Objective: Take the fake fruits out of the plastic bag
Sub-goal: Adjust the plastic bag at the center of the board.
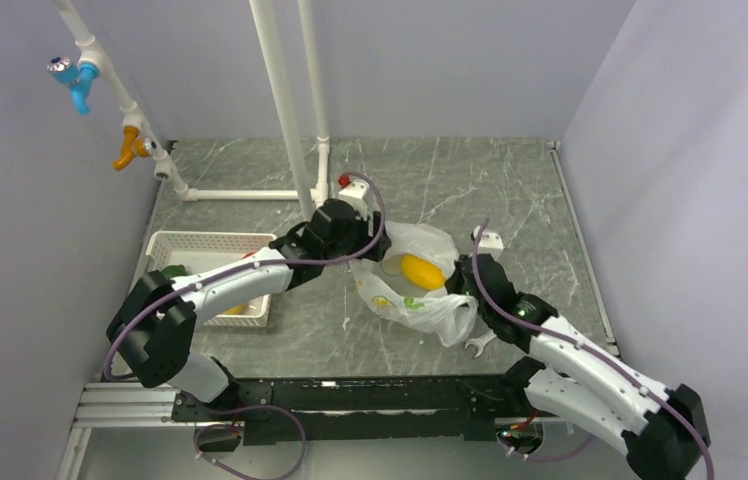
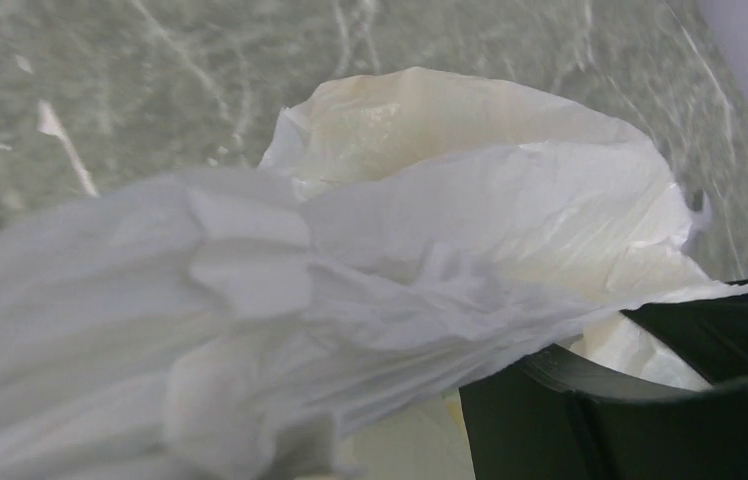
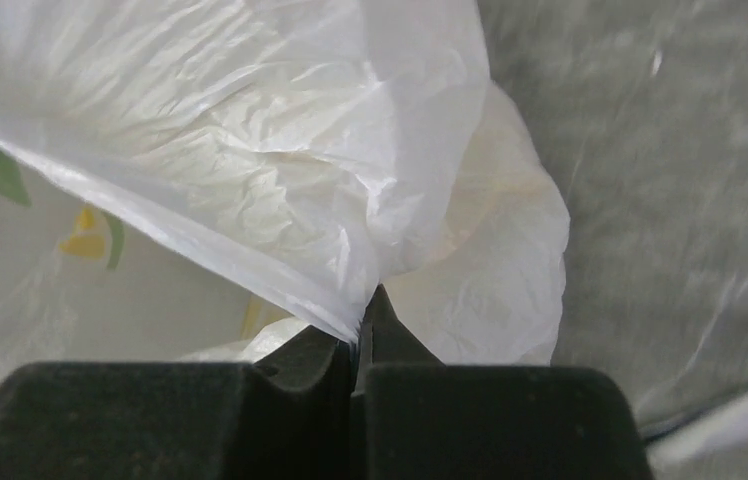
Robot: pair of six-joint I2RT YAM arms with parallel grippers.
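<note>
Step in hand: holding the bag mouth open, one arm on each side. The plastic bag (image 1: 420, 305) lies mid-bench, between the two wrists. An orange-yellow fruit (image 1: 422, 271) shows in its open mouth, inside the film and not lifted out.

The right end effector (image 3: 358, 335) is pinched tight on a fold of the bag's edge, with no gap between the jaws. The left end effector (image 1: 358, 255) is at the bag's left rim. Bunched film fills its wrist view (both dark fingers show only in part), so I can't tell whether it is clamped or just pressed in.

The white tray (image 1: 185, 243) at the left of the bench (image 1: 510, 200) holds a green fruit (image 1: 172, 271) and a yellow fruit (image 1: 236, 309), so the task is probably partway done.

Next move, my guess: the right opens and lets go of the rim while the left lets go of the film and reaches into the mouth for the orange-yellow fruit. It needs a wide opening, since the fruit is glossy and may slip. The thin film could get caught in the jaws.
</note>
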